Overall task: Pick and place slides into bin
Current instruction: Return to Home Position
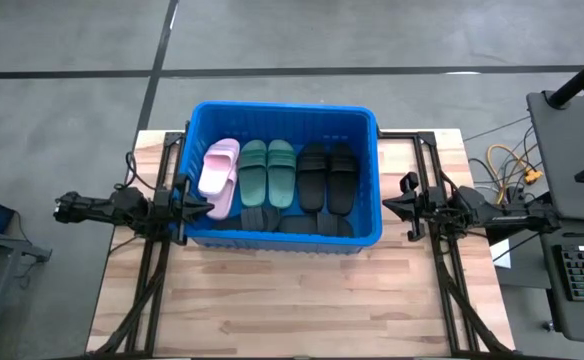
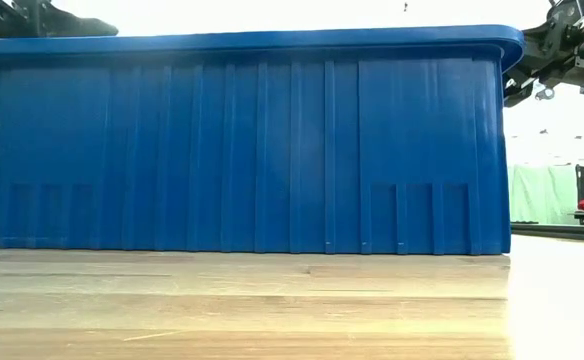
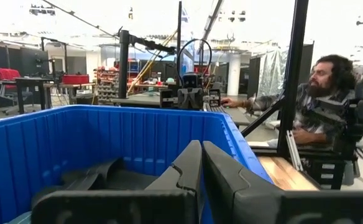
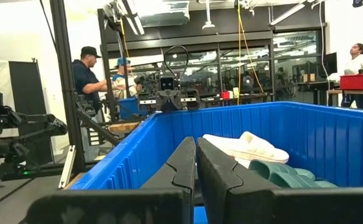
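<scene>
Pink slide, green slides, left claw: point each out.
pink slide (image 1: 218,170), high view, on its strap.
green slides (image 1: 253,177), high view, on the left one's strap.
left claw (image 3: 201,147), left wrist view, between its shut fingertips.

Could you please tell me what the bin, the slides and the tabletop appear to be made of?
The bin looks like moulded plastic: uniform bright blue with a slight sheen, ribbed walls and a thick rim. The slides seem to be matte rubber or foam, each one a single colour with rounded edges. The tabletop is probably wood, made of pale strips with visible grain.

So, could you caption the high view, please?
Blue bin holding slides; left gripper and right gripper shut at its sides.
</scene>
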You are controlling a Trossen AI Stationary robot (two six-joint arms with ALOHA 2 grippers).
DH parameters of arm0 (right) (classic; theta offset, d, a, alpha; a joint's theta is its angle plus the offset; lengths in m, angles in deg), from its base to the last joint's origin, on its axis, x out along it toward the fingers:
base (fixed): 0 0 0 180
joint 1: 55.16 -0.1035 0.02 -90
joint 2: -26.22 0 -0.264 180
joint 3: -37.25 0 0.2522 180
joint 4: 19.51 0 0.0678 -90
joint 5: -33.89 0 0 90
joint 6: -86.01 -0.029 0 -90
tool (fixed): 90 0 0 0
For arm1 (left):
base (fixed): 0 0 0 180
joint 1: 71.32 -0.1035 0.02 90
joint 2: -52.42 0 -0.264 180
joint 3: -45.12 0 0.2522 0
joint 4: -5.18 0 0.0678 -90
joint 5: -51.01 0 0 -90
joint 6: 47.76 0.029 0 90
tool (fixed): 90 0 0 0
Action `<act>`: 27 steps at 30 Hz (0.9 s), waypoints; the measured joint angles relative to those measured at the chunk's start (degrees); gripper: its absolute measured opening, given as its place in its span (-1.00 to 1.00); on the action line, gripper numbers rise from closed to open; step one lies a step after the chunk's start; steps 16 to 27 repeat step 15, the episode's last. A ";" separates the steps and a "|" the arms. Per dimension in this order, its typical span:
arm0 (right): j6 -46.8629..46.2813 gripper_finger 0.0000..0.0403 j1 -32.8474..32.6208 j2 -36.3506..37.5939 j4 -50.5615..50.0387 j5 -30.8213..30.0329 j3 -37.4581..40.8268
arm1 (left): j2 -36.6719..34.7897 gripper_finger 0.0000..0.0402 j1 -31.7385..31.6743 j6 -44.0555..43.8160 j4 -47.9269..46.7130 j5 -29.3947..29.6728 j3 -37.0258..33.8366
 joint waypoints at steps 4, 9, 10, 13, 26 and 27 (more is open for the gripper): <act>0.27 -0.96 0.00 0.00 0.00 0.00 0.00 | 0.07 -1.00 -0.01 -0.39 2.73 0.01 -0.51; 0.01 -0.96 0.00 0.00 0.00 0.00 0.00 | 0.07 -1.00 -0.01 -0.41 3.25 -0.01 -0.51; 0.15 -0.96 -0.01 0.00 0.00 0.00 0.00 | 0.09 -1.00 -0.01 -0.39 3.23 -0.01 -0.51; 0.21 -0.96 0.00 0.00 0.00 0.00 0.00 | 0.08 -1.00 -0.01 -0.34 3.49 -0.01 -0.51; -0.02 -0.96 0.00 0.00 0.00 0.00 0.00 | 0.05 -1.00 -0.01 -0.32 3.52 -0.01 -0.51; -0.02 -0.96 0.00 0.00 0.00 0.00 0.00 | 0.05 -1.00 -0.01 -0.32 3.52 -0.01 -0.51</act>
